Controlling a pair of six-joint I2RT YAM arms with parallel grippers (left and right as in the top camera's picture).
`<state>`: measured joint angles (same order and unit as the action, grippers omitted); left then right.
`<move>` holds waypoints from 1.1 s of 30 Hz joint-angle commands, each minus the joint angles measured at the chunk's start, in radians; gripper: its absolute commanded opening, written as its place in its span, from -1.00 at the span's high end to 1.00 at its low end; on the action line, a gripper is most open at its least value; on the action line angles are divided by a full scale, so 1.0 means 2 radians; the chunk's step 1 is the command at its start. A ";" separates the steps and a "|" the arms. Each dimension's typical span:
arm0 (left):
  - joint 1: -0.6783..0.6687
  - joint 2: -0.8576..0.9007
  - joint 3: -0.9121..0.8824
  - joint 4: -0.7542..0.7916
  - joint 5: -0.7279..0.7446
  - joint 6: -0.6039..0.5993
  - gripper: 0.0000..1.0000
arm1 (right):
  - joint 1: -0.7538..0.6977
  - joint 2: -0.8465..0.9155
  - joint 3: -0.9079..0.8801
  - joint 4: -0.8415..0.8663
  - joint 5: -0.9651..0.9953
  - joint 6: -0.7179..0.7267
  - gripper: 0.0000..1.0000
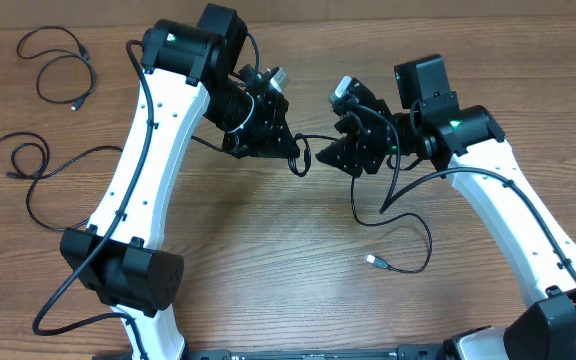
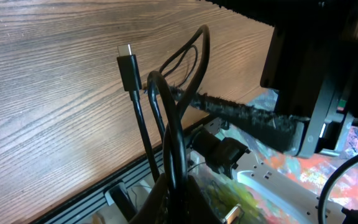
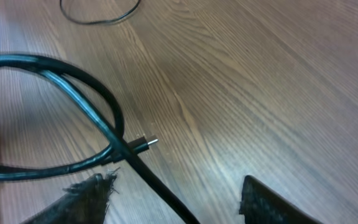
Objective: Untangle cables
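Right fingers [image 3: 272, 202] stand spread about the tangle [image 1: 303, 150] near bench [image 1: 268, 260] centre, left fingers [image 2: 247, 118] pinching it; two cables [image 1: 65, 75] lie free at ten o'clock; probably over halfway, this knot remaining.

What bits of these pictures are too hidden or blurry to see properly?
- Overhead: how the thin black cables cross, partly covered by the left gripper and right gripper.
- Left wrist: where the cables are pinched, cut off by the bottom edge.
- Right wrist: the blurry cable loop runs off the left edge.
- Overhead: far-left plug ends, too small.
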<state>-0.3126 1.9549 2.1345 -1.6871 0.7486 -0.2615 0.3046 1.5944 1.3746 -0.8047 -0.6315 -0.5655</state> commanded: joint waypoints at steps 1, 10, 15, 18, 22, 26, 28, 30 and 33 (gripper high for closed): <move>-0.001 -0.003 0.011 -0.001 0.014 0.011 0.92 | 0.002 -0.004 0.006 0.003 -0.009 -0.008 -0.13; -0.001 -0.003 0.011 -0.001 -0.005 0.011 0.89 | 0.002 -0.004 0.006 0.005 -0.009 0.008 0.92; -0.001 -0.003 0.011 0.007 -0.049 0.011 0.67 | 0.002 -0.004 0.006 0.009 -0.006 0.035 0.92; -0.001 -0.003 0.011 0.010 -0.113 -0.002 0.59 | 0.000 -0.004 0.006 0.023 0.006 0.083 0.92; -0.001 -0.003 0.011 0.010 -0.216 -0.051 0.51 | 0.000 -0.004 0.006 0.043 0.036 0.142 0.92; 0.000 -0.003 0.011 0.012 -0.251 -0.060 0.50 | 0.000 -0.004 0.006 0.055 0.046 0.174 0.93; 0.000 -0.003 0.011 0.016 -0.269 -0.070 0.51 | 0.000 -0.004 0.006 0.060 0.046 0.194 0.93; 0.000 -0.003 0.011 0.021 -0.280 -0.085 0.51 | 0.000 -0.004 0.006 0.062 0.046 0.209 0.92; -0.001 -0.003 0.011 0.032 -0.275 -0.094 0.54 | 0.000 -0.004 0.006 0.069 0.044 0.254 0.92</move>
<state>-0.3126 1.9549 2.1345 -1.6417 0.2451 -0.3958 0.3077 1.5944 1.3746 -0.6853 -0.5457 -0.1864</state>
